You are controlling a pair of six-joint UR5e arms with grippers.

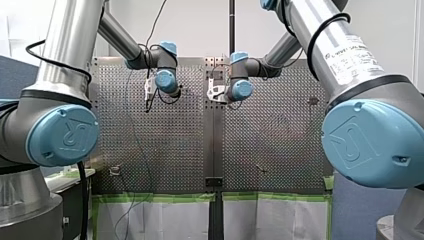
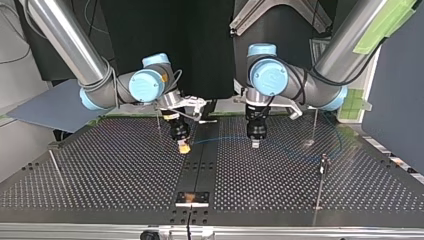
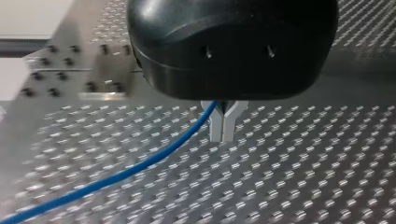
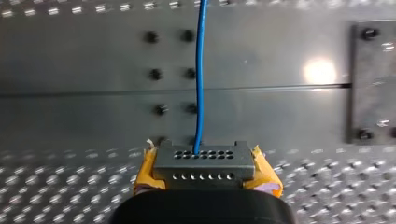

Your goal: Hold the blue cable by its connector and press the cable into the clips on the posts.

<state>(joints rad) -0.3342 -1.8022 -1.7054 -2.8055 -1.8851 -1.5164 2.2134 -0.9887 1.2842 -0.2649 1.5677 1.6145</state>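
The blue cable point(image 3: 140, 164) passes between the metal fingers of my left gripper point(image 3: 223, 135), which is shut on it just above the perforated table. A grey connector point(image 4: 204, 158) with rows of small holes sits at the cable's end. My right gripper point(image 4: 206, 172) is shut on it with its yellow pads point(image 4: 149, 170), and the cable point(image 4: 200, 74) runs straight ahead from it. In the top view the cable point(image 2: 220, 138) spans between my right gripper point(image 2: 184, 146) and my left gripper point(image 2: 255, 143). Thin posts point(image 2: 323, 167) point(image 2: 313, 127) stand beside my left gripper.
More thin posts stand at the top view's left point(image 2: 159, 122) point(image 2: 56, 167). A small metal plate point(image 2: 192, 198) sits on the table's centre seam near the top view's bottom edge. Green tape point(image 1: 160, 197) lines the table edge in the front view.
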